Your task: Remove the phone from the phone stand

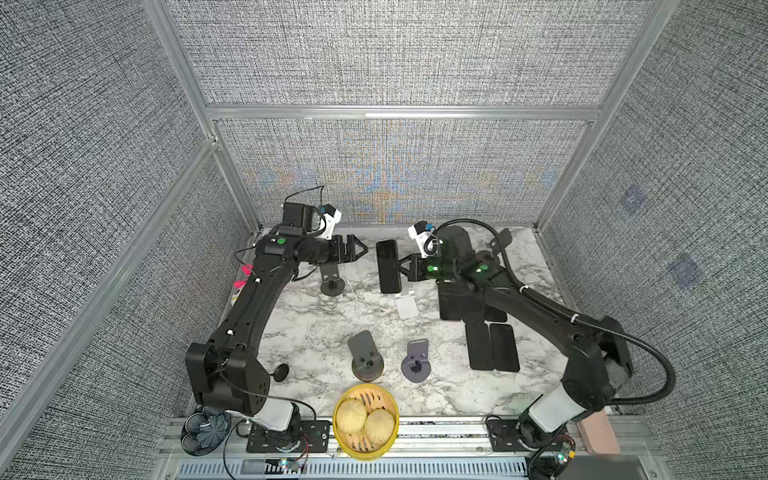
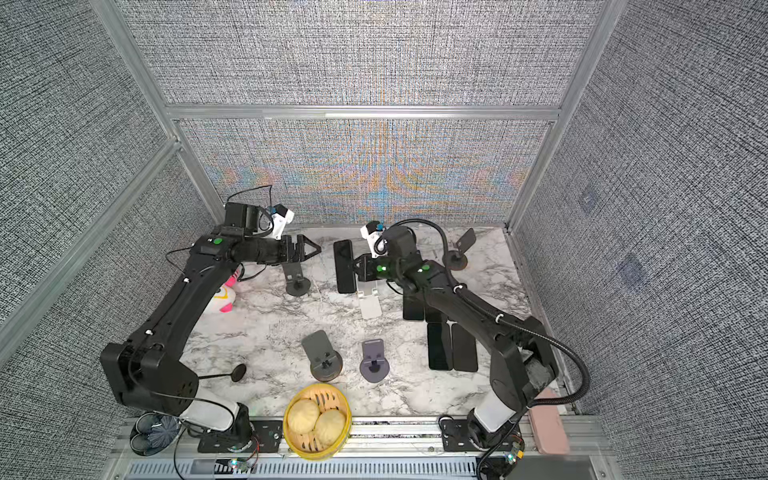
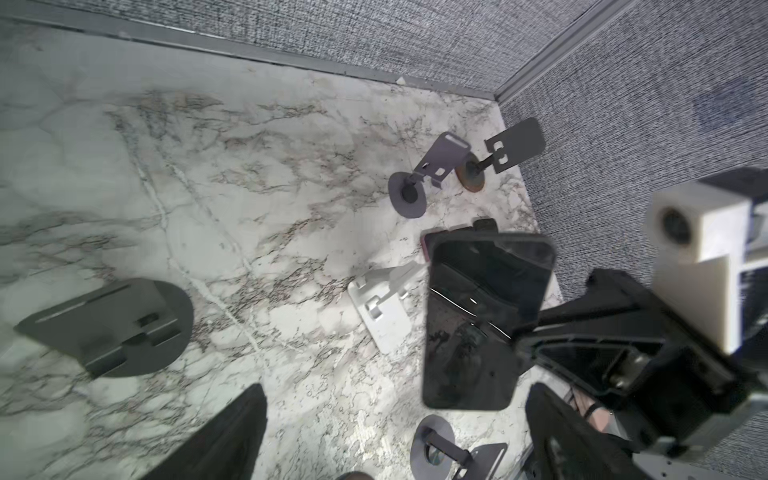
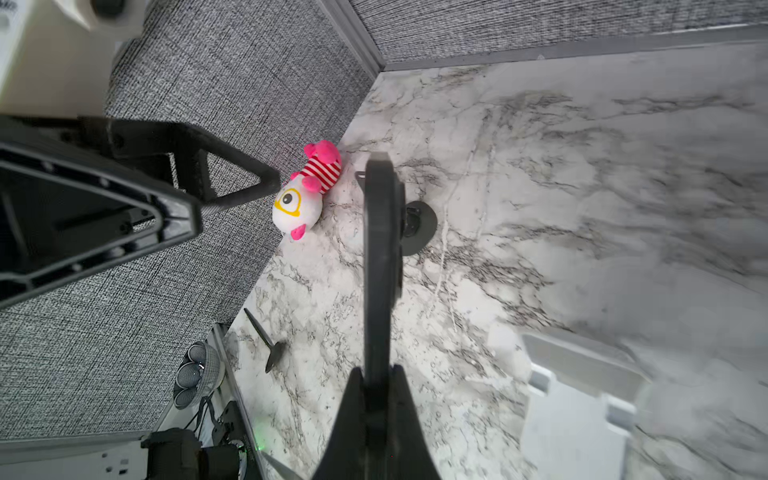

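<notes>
My right gripper (image 1: pixel 401 268) (image 2: pixel 356 266) (image 4: pixel 376 382) is shut on the long edge of a black phone (image 1: pixel 388 266) (image 2: pixel 345 266) (image 3: pixel 478 316) (image 4: pixel 380 270). It holds the phone in the air near the back middle of the marble table. The white phone stand (image 1: pixel 405 305) (image 2: pixel 370 305) (image 3: pixel 382 311) (image 4: pixel 582 407) sits on the table just below and beside the phone, with nothing in its cradle. My left gripper (image 1: pixel 359 249) (image 2: pixel 313 249) (image 3: pixel 395 436) hovers to the left of the phone, open and holding nothing.
Grey stands are at the back left (image 1: pixel 332 278), front middle (image 1: pixel 365 357) (image 1: pixel 417 361) and back right (image 2: pixel 459 253). Several black phones (image 1: pixel 492 347) lie flat under my right arm. A bamboo steamer (image 1: pixel 347 440) with buns stands at the front edge. A plush toy (image 4: pixel 307 191) lies by the left wall.
</notes>
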You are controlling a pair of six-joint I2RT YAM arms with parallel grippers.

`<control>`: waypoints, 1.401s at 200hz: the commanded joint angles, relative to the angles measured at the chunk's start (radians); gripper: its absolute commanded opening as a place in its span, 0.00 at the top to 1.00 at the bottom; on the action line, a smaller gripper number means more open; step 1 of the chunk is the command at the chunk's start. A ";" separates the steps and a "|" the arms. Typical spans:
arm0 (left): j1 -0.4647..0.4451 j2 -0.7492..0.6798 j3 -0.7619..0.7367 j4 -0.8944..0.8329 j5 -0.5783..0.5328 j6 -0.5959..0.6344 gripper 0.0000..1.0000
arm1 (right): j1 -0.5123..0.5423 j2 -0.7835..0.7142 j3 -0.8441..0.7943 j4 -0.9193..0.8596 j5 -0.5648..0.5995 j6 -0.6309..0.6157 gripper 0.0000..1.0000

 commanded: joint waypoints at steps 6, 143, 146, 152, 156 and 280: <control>0.021 -0.054 -0.062 0.064 -0.109 0.030 0.02 | -0.104 -0.119 -0.063 -0.195 -0.081 -0.027 1.00; 0.047 -0.103 -0.124 0.075 -0.154 0.053 0.02 | -0.459 -0.349 -0.528 -0.549 -0.211 -0.234 1.00; 0.047 -0.102 -0.124 0.076 -0.154 0.053 0.02 | -0.461 -0.345 -0.539 -0.542 -0.215 -0.233 1.00; 0.047 -0.102 -0.124 0.076 -0.155 0.052 0.02 | -0.465 -0.340 -0.552 -0.530 -0.220 -0.232 1.00; 0.046 -0.100 -0.124 0.075 -0.155 0.053 0.02 | -0.466 -0.338 -0.563 -0.522 -0.223 -0.232 1.00; 0.047 -0.087 -0.128 0.079 -0.139 0.056 0.02 | -0.476 -0.224 -0.640 -0.354 -0.228 -0.204 1.00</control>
